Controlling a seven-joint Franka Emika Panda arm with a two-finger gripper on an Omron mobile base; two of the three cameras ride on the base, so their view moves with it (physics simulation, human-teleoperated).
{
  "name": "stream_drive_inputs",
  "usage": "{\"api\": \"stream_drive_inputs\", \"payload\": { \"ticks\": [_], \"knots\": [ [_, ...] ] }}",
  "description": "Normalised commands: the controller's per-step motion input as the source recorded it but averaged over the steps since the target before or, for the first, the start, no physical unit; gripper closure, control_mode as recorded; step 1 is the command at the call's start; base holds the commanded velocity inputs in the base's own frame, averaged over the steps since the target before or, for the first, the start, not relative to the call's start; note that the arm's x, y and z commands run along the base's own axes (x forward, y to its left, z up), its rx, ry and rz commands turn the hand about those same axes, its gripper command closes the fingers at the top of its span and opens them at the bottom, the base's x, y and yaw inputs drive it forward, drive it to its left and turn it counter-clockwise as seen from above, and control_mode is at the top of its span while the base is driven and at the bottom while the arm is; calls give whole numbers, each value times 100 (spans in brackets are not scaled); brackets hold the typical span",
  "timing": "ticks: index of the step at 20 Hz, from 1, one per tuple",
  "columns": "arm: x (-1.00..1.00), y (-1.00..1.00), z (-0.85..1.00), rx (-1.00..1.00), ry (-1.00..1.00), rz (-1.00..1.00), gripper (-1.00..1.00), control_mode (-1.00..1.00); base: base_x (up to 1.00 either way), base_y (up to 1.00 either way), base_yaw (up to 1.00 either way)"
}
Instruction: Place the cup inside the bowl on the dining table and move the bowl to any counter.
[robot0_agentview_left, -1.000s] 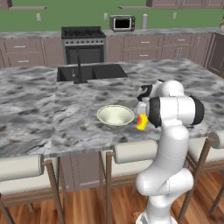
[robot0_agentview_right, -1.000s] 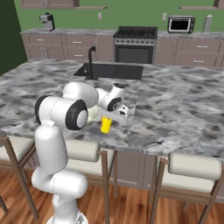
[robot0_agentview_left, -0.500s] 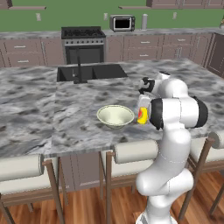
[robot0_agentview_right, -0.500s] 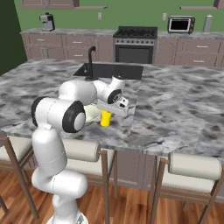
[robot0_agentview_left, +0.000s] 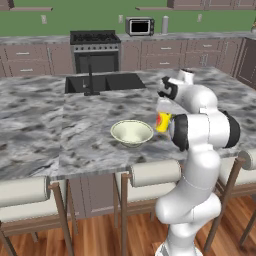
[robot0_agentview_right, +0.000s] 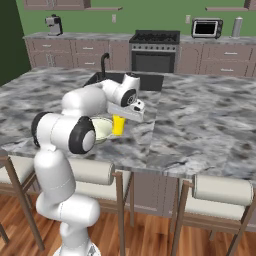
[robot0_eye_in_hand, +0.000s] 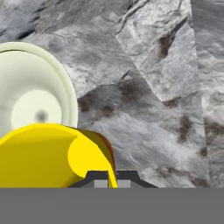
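Left base view has the gripper clamped on the cup, which hangs above the dining table just beside the right rim of the bowl, not yet over it; right base view shows the same cup under the hand, held clear of the marbled top, with the bowl partly hidden behind the arm; hand view looks down past the cup at the bowl, whose hollow is empty; so I judge the pick-up done and the carry across partly done, while the drop into the bowl is left, and after that the whole second half, taking the bowl to the counter along the green wall, well apart from the table
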Motion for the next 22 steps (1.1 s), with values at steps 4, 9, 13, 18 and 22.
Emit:
{"api": "stream_drive_inputs", "payload": {
  "ticks": [4,9,13,18,22],
  "knots": [
    [23,43,44,-8,-3,0,100,-100,0,0,0],
    [26,48,20,-6,0,0,100,-100,0,0,0],
    [28,38,0,0,0,0,100,-100,0,0,0],
    [34,27,0,0,-1,0,100,-100,0,0,0],
    [25,33,0,0,-8,0,100,-100,0,0,0]
  ]
}}
